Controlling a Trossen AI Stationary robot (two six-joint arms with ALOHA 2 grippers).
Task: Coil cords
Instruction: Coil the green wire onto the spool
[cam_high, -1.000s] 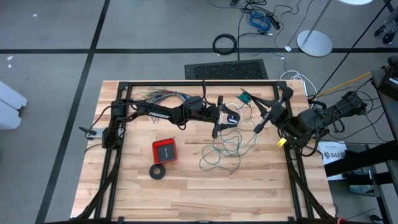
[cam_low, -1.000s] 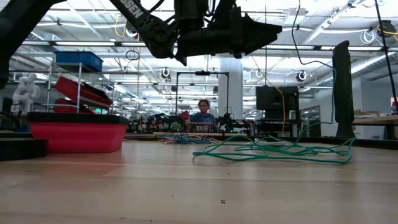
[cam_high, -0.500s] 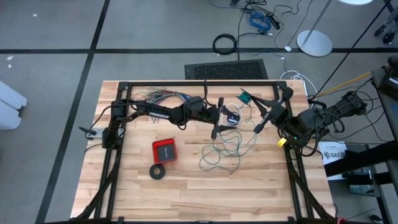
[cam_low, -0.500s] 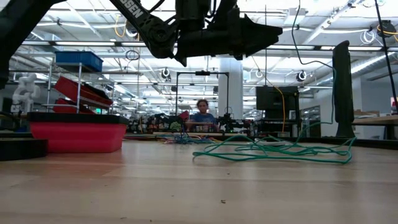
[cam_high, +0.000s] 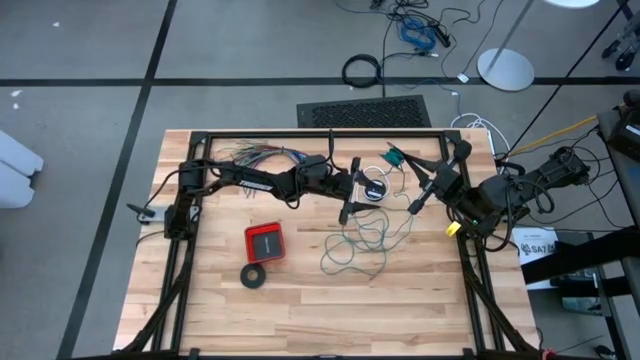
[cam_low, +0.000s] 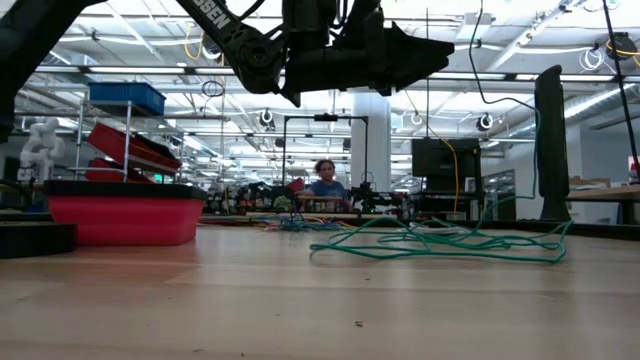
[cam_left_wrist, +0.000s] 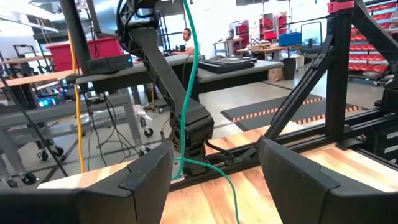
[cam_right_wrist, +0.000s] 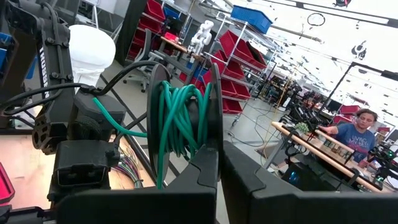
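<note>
1. The left gripper (cam_high: 349, 187) is being held released above the counter (cam_high: 220, 300); the teal-green wire (cam_high: 362, 240) could slip between its fingers.
2. The right gripper (cam_high: 436, 180) is being kept clenched on the rim of a spool of wound turns (cam_right_wrist: 180, 121), which could be spilling off. The loose tangle is lying between both arms.

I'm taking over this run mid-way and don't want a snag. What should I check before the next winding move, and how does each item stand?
1. Right gripper shut on the rim of a spool: ok.
2. Teal wire wound in turns on the spool in the right gripper: ok.
3. Left gripper open, with the wire passing between its fingers, unpinched: ok.
4. Rest of the wire lying straight on the table: not ok, it lies in loose crossing loops.
5. Loops apart from the red box: ok.
</note>
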